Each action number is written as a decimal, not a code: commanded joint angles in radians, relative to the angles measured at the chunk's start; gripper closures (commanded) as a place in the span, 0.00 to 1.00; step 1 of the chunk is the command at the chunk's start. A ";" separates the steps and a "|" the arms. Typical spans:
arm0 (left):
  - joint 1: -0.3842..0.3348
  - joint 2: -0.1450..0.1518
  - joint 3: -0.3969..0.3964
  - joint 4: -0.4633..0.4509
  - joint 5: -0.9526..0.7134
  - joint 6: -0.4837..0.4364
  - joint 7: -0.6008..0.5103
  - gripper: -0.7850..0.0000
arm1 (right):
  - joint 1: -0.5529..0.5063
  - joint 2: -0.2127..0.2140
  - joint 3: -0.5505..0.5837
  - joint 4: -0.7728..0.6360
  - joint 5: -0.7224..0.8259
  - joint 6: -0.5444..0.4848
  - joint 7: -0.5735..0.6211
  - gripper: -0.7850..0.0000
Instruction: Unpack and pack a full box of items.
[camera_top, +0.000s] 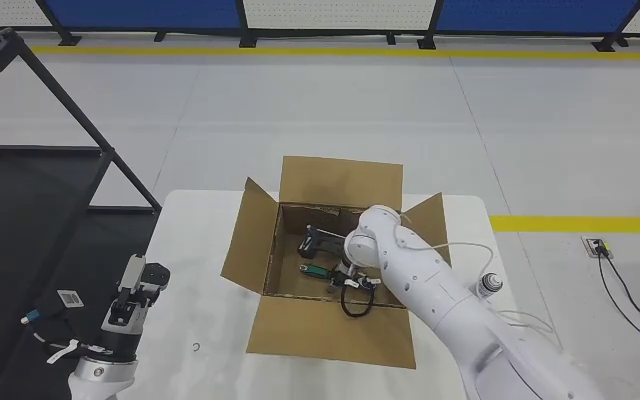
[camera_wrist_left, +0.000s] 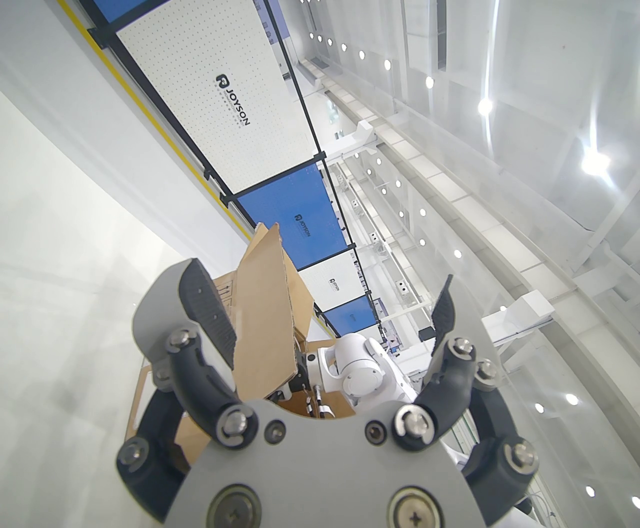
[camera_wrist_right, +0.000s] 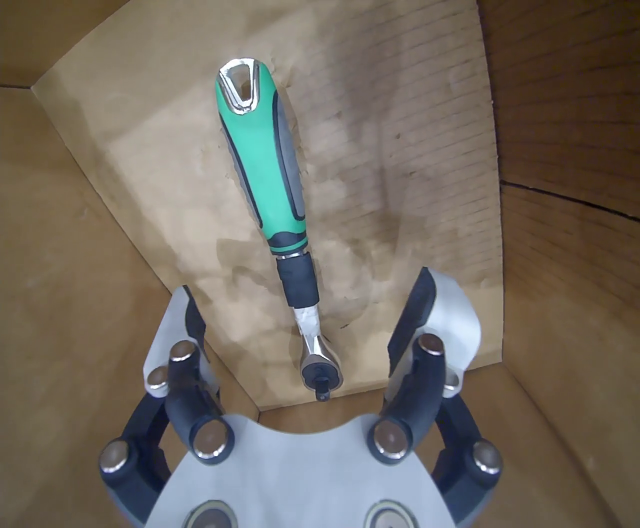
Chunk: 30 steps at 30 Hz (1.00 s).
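Observation:
An open cardboard box (camera_top: 268, 231) stands in the middle of the white table. On its floor lies a ratchet wrench (camera_wrist_right: 270, 200) with a green and grey handle, also seen from above as a green shape (camera_top: 313, 269). My right gripper (camera_wrist_right: 305, 310) is down inside the box, open, its fingers on either side of the wrench's metal neck without touching it. The dark shape farther back in the box is part of my right gripper. My left gripper (camera_top: 145, 272) is at the table's near left, open and empty, tilted up toward the box (camera_wrist_left: 265, 320).
The box flaps (camera_top: 340, 179) are folded out on all sides. A small round object (camera_top: 488, 285) sits on the table right of the box. A black metal frame (camera_top: 70, 100) stands left of the table.

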 joint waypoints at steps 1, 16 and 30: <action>0.000 0.000 0.000 0.000 0.000 0.000 0.000 0.00 | 0.002 -0.005 -0.001 0.014 0.003 -0.006 0.005 0.44; 0.000 0.000 0.000 0.000 0.000 0.000 0.000 0.00 | 0.024 -0.050 -0.019 0.099 -0.005 -0.057 -0.013 0.62; 0.000 0.000 0.000 0.000 0.000 0.000 0.000 0.00 | 0.034 -0.092 -0.030 0.182 -0.019 -0.058 -0.039 0.62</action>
